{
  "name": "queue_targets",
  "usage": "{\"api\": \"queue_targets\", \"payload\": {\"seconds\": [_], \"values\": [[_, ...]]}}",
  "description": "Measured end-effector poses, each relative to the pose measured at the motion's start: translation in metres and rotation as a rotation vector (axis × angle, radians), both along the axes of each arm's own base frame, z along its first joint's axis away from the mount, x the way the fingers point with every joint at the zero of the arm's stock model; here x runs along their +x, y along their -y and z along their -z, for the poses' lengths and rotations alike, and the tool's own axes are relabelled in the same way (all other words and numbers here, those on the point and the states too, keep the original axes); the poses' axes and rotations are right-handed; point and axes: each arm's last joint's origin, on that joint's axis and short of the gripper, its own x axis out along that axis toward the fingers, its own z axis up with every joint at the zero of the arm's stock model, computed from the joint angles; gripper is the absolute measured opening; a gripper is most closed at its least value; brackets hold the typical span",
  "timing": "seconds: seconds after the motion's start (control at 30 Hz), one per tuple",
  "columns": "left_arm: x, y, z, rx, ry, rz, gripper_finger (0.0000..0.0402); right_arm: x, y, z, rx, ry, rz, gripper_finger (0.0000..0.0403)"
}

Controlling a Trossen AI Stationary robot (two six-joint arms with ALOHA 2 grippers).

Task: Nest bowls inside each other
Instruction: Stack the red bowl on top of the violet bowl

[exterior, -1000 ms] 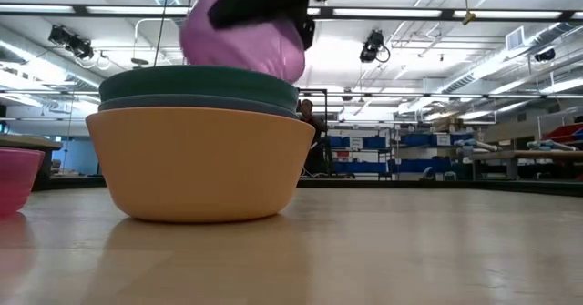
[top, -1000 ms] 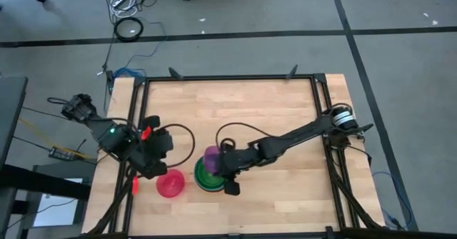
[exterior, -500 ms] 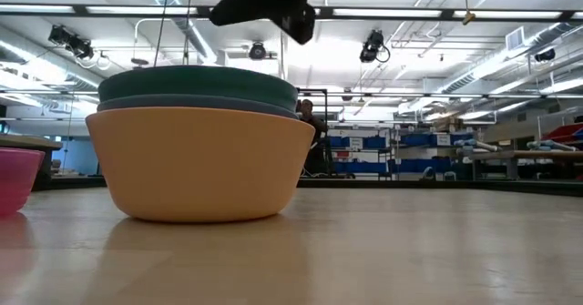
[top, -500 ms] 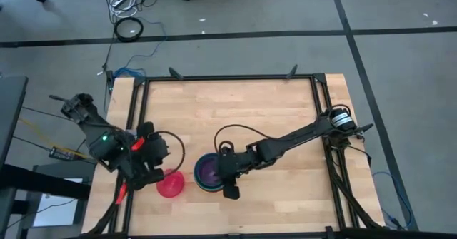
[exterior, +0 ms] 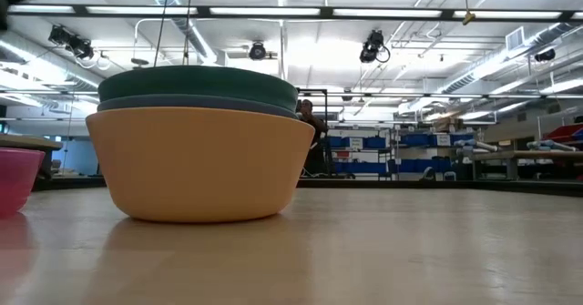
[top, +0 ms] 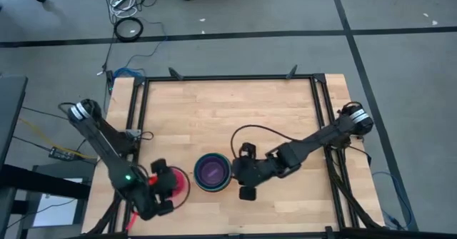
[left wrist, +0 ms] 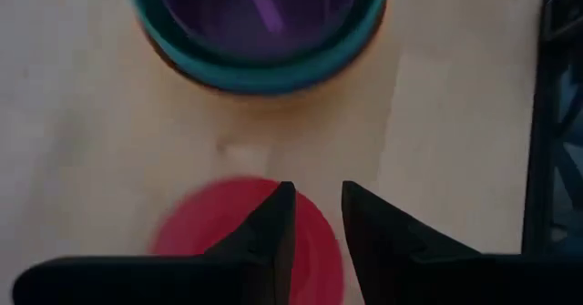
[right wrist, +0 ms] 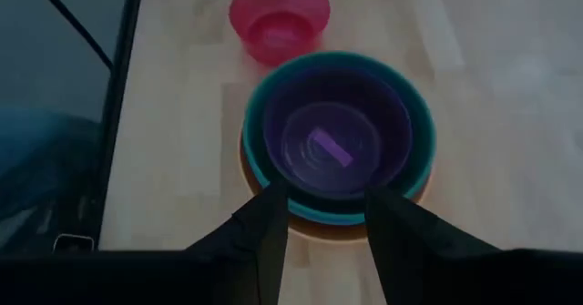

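Observation:
A stack of nested bowls (top: 212,171) stands near the table's front middle. The orange bowl (exterior: 200,164) is outermost, a teal bowl's rim (right wrist: 419,132) shows inside it, and the purple bowl (right wrist: 332,141) lies innermost, upright. A red-pink bowl (right wrist: 278,18) rests on its base on the wood to the stack's left. My left gripper (left wrist: 317,196) is open and hangs over the red-pink bowl (left wrist: 209,223); I cannot tell whether it touches it. My right gripper (right wrist: 326,200) is open just right of the stack, above it, with nothing between its fingers.
Black frame rails (top: 136,125) run along the table's left, right and far edges. Thin cables loop over the wood by each arm. The far half of the table (top: 228,110) is bare wood.
My right gripper has let go of the purple bowl, which was tilted above the stack and now lies level inside it. That gripper has then drawn back toward the table's right edge and up. My left gripper has gone down and toward the near edge, over the red-pink bowl.

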Motion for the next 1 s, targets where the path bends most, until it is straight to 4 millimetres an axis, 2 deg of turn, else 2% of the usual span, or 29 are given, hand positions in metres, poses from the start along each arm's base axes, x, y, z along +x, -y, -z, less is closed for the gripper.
{"api": "queue_targets", "payload": {"seconds": [0.17, 0.33, 0.6, 1.0], "values": [[0.008, 0.016, 0.028, -0.081, -0.107, -0.019, 0.0102, -0.013, -0.013, -0.006, -0.028, 0.023, 0.016, 0.0133], [0.009, 0.024, 0.047, -0.13, -0.248, -0.046, 0.0102, -0.016, -0.02, -0.003, -0.038, 0.014, 0.011, 0.0134], [0.008, 0.022, 0.053, -0.098, -0.295, -0.091, 0.0102, -0.016, -0.02, -0.003, -0.031, 0.012, 0.022, 0.0133], [0.008, 0.024, 0.053, -0.143, -0.317, -0.101, 0.0102, -0.014, -0.016, -0.002, -0.036, 0.012, 0.037, 0.0133]]}}
